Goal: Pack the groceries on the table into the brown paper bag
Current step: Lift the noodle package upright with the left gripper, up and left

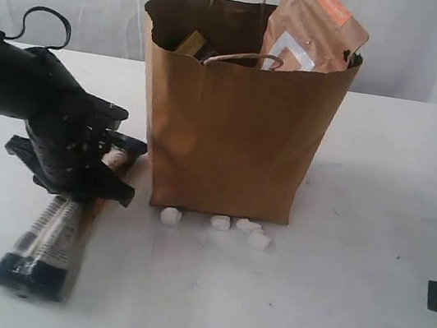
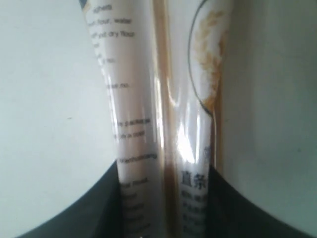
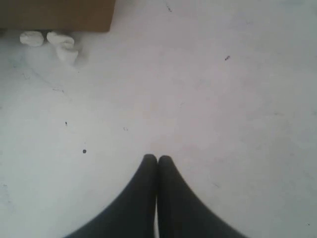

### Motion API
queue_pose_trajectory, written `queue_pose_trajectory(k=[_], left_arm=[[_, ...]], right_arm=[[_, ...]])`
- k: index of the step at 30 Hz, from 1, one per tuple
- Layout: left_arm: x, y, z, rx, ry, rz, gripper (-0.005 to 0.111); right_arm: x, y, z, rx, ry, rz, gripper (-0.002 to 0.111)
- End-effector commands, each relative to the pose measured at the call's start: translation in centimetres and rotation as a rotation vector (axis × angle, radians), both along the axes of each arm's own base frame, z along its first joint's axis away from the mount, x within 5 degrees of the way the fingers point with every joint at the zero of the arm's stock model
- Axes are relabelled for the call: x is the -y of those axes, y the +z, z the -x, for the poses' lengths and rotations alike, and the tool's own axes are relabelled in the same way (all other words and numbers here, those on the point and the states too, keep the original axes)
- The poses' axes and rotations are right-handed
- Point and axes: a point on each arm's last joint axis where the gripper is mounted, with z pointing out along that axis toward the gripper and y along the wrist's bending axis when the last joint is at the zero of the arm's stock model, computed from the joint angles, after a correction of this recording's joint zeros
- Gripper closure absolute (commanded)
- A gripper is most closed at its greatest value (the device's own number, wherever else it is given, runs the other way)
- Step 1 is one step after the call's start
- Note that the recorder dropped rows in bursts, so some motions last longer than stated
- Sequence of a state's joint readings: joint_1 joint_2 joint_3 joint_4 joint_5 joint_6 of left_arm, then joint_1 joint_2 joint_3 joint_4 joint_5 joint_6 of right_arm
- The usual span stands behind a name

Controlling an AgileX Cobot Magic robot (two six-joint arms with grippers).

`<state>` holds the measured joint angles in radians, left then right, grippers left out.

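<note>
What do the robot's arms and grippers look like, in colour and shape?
Everything visible is matte black. The left arm is bulky, with a black cable loop above it. The right gripper has two smooth fingers that taper to narrow tips.

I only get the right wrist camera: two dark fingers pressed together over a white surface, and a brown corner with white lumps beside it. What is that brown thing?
Observer: A brown paper bag, standing upright. A kraft pouch pokes out of its top.
Operator: Anything left outside it?
Observer: Yes, a long pasta packet lies flat on the table, left of the bag in the exterior view.
Operator: Is the other arm busy?
Observer: The left gripper is down over that packet, a finger on each side. It is closing on it.
</note>
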<state>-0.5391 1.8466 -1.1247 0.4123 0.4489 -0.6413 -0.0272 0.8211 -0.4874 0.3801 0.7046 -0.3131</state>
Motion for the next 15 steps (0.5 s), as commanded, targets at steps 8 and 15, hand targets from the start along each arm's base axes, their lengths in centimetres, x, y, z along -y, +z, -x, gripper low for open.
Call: queue_pose_trajectory(k=[8, 15], left_arm=[[-1.1, 7.6, 0.6, 0.221, -0.04, 0.014, 0.107], [-5.3, 11.1, 0.4, 0.323, -0.003, -0.093, 0.107]], right_arm=[[0.0, -0.1, 0.0, -0.007, 0.0, -0.001, 0.108], [0.0, -0.1, 0.0, -0.007, 0.001, 0.002, 0.108]])
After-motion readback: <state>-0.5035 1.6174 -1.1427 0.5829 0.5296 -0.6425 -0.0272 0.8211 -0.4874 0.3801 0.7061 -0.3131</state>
